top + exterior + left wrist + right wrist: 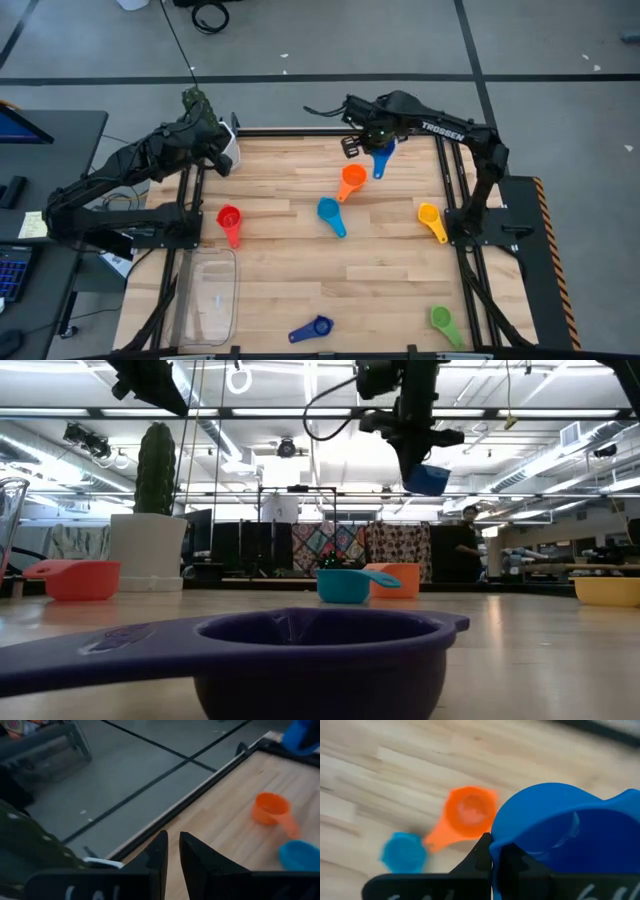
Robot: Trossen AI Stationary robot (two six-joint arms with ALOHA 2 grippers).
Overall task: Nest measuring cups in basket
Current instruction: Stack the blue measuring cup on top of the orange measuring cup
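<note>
The bench (300,250) carries the clear basket (208,295) at its near-left corner. The right gripper (378,152) hangs above the far edge, clamped on a blue cup (381,160) held off the wood, with the orange cup (351,181) below it. The left gripper (170,851), fingers nearly together, waits at the far-left corner.

Right gripper (378,150) raised, clamped; left gripper (171,851) near-closed

A blue measuring cup (381,160) hangs lifted above the orange cup (351,181). Taking the orange cup as landmark: a light-blue cup (330,215) lies just beside it, red (230,222), yellow (431,219), green (444,322) and dark-blue (312,329) cups farther off, the clear basket (205,296) farthest.
</note>
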